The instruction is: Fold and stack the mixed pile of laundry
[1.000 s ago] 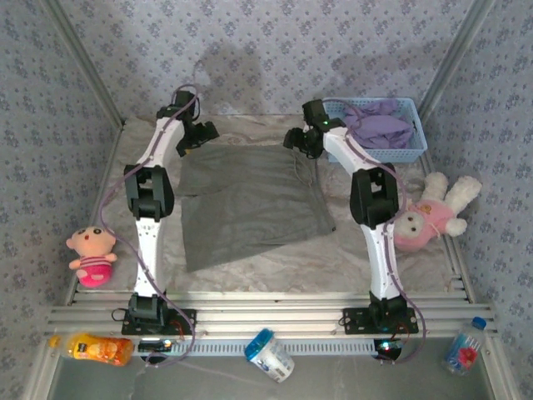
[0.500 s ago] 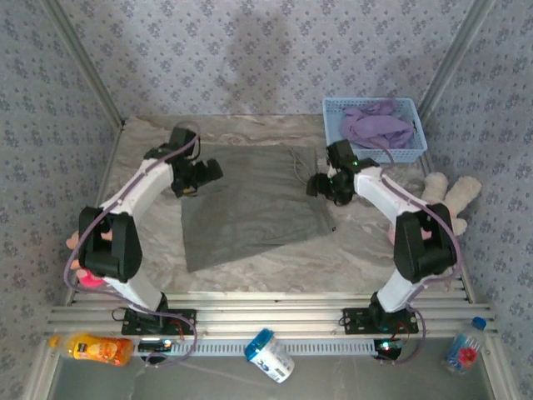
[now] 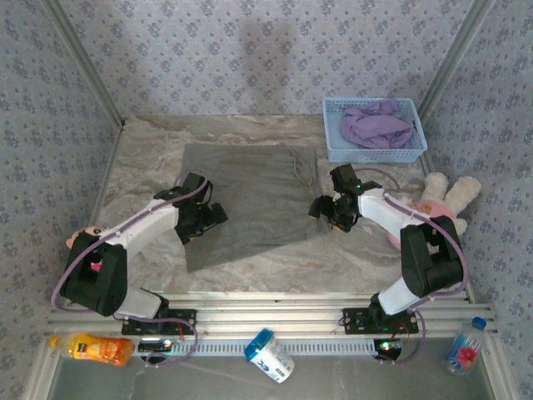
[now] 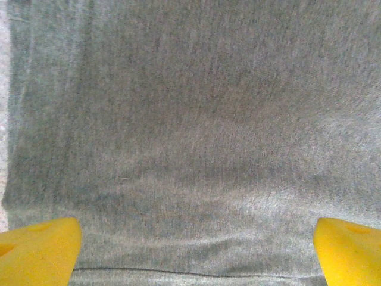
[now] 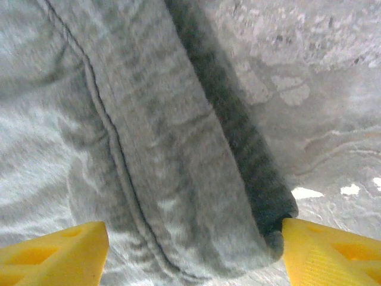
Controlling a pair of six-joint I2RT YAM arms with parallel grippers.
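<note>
While both arms reach in low over the marbled table [image 3: 146, 158], the gray garment [image 3: 250, 196] lies spread flat at its centre, a drawstring trailing near the garment's 1 o'clock corner. The left gripper [image 3: 214, 216] sits at the garment's 8 o'clock edge. In the left wrist view that gripper [image 4: 193, 256] has its yellow fingertips [image 4: 37, 250] as far apart as they go. Plain gray cloth [image 4: 190, 131] stretches flat beneath them with a hem line running between the tips, and nothing is pinched.

The right gripper [image 3: 321, 210] is at the garment's 4 o'clock corner. Its wrist camera shows the gripper [image 5: 193, 256] with jaws well apart, straddling the garment's seamed corner [image 5: 155, 179]. The right-hand fingertip [image 5: 333, 253] is just beside the rounded corner edge, and the cloth rests on the table [image 5: 309, 89] ungripped.

At the table's 1 o'clock corner, well apart from both arms, the lavender T-shirt [image 3: 376, 127] lies bunched inside the light blue lattice basket [image 3: 331, 125]. A pink-and-white plush toy [image 3: 441, 204] lies at 3 o'clock, beside the right arm, and a small pink doll [image 3: 83, 240] peeks out at 8 o'clock, behind the left arm. On the near ledge at 6 o'clock lie an orange bottle [image 3: 100, 348] and a blue-capped white can [image 3: 271, 356].
</note>
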